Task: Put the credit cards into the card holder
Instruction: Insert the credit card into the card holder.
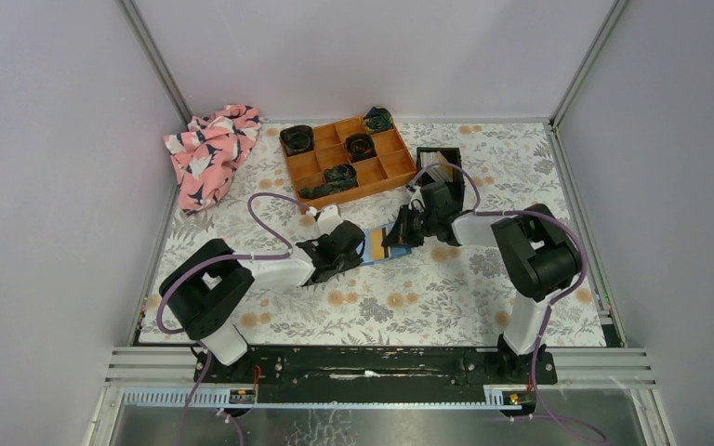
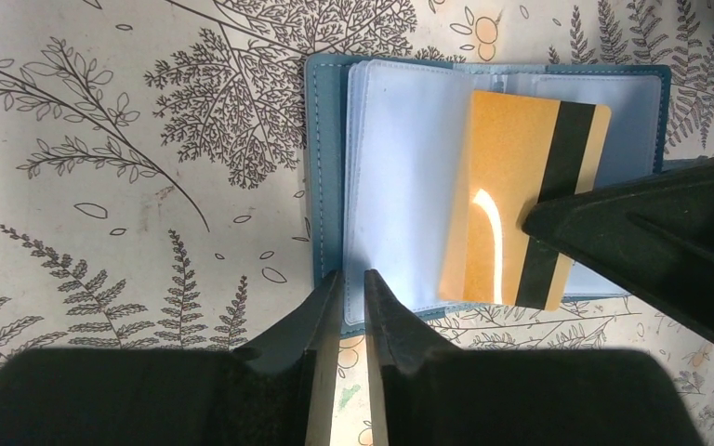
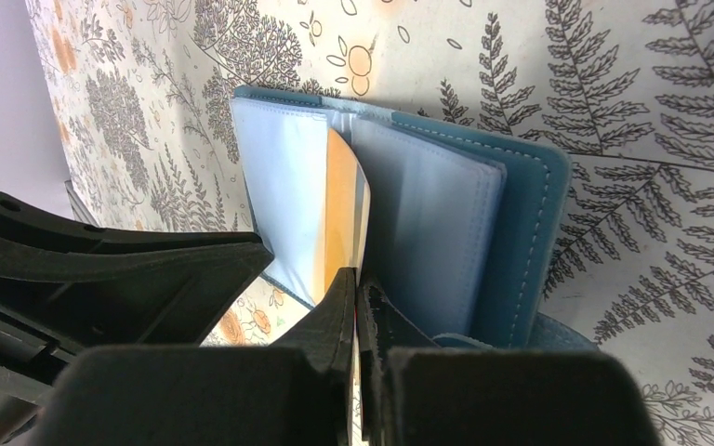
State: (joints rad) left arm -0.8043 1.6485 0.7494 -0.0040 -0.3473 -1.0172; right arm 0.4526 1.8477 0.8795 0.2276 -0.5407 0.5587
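The teal-blue card holder (image 2: 327, 167) lies open on the patterned table between both arms, its clear sleeves fanned; it also shows in the top view (image 1: 396, 253) and the right wrist view (image 3: 521, 232). My right gripper (image 3: 358, 279) is shut on a gold credit card (image 2: 507, 204) with a black stripe, whose far end sits between the sleeves. My left gripper (image 2: 353, 279) is nearly closed, its tips pinching the holder's near sleeve edge. The right gripper's black finger (image 2: 651, 251) covers the middle of the card's striped edge. More pale cards (image 1: 434, 157) stand in a black bin.
An orange compartment tray (image 1: 392, 167) with dark items stands behind the holder. A small black square bin (image 1: 448, 153) sits just right of it, behind my right arm. A pink patterned cloth (image 1: 209, 153) lies at the back left. Grey walls close three sides.
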